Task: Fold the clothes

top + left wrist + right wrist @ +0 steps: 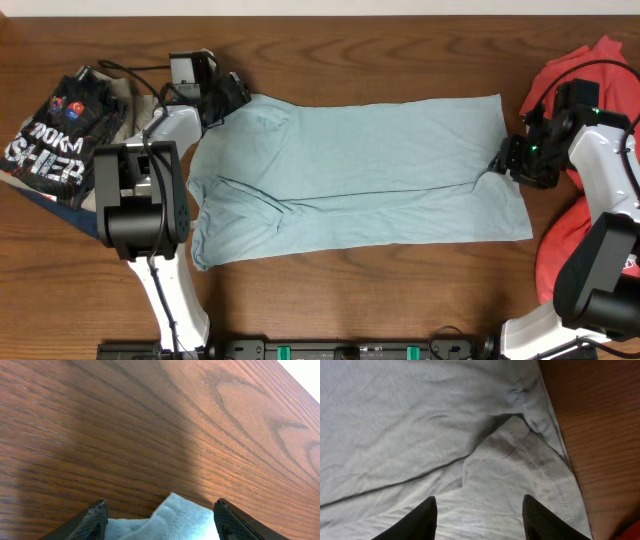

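A pale blue-grey T-shirt point(370, 170) lies spread flat across the middle of the wooden table, partly folded lengthwise. My left gripper point(228, 98) is open at its far left corner. In the left wrist view, a cloth corner point(172, 512) lies between the spread fingers point(160, 520). My right gripper point(503, 160) is open over the shirt's right edge. In the right wrist view its fingers point(479, 515) hover over the shirt point(420, 420), by a stitched hem fold point(520, 445). A red garment point(590, 70) lies bunched at the far right; a bit of white print shows on it.
A dark printed garment with white lettering point(60, 135) lies at the left, beside the left arm. The red cloth runs down the right edge point(560, 260) behind the right arm. Bare wood point(400, 300) shows in front of the shirt.
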You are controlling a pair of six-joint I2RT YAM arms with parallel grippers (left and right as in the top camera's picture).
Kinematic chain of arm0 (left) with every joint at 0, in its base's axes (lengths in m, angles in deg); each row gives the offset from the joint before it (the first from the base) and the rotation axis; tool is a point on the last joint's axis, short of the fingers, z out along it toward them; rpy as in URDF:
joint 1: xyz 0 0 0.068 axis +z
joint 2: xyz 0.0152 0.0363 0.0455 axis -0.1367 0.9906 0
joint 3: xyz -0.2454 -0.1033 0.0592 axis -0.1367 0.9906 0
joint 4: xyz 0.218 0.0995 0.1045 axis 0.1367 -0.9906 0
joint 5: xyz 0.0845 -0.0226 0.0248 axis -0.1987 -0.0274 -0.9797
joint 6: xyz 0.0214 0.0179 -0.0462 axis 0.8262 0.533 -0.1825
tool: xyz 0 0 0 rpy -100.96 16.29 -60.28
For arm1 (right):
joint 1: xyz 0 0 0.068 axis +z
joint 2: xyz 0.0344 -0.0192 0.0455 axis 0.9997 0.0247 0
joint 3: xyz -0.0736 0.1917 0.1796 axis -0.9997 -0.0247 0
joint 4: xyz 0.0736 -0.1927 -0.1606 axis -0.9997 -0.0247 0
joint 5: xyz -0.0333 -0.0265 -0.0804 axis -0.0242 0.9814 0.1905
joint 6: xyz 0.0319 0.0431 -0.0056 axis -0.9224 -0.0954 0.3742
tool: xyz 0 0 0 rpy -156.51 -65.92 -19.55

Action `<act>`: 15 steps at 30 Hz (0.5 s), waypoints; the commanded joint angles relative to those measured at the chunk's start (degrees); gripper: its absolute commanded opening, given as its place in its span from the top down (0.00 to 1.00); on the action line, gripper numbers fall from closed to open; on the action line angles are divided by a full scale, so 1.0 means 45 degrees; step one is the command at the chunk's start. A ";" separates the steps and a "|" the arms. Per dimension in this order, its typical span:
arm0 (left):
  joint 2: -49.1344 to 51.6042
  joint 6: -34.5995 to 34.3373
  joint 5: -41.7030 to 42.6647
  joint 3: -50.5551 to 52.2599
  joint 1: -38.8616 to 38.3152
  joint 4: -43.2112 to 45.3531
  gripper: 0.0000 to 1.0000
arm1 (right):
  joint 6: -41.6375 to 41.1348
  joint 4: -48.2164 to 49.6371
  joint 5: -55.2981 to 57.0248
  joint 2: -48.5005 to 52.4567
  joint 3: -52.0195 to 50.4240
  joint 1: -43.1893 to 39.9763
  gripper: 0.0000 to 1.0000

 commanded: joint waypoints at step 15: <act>-0.0568 -0.0151 -0.0311 -0.0287 0.0146 -0.1331 0.38 | 0.0325 -0.0049 0.0141 -0.0199 0.0180 0.0131 0.50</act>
